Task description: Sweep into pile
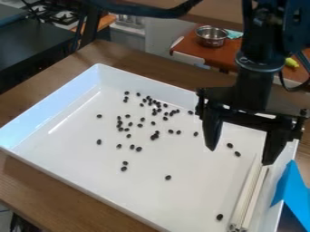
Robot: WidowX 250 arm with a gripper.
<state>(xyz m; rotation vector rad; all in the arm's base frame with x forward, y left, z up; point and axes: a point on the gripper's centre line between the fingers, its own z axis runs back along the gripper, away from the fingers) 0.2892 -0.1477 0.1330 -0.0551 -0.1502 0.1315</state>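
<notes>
Though wide-jawed and unclenched, black gripper (239, 156) above glossy white tray (54, 106), oval beans (138, 149).

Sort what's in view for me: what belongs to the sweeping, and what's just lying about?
Belongs to the job:
gripper, open
scattered black pieces
white tray
white rods, perhaps the sweeping tool

Just lying about:
metal bowl
yellow item
blue piece, though its role is unclear
</notes>
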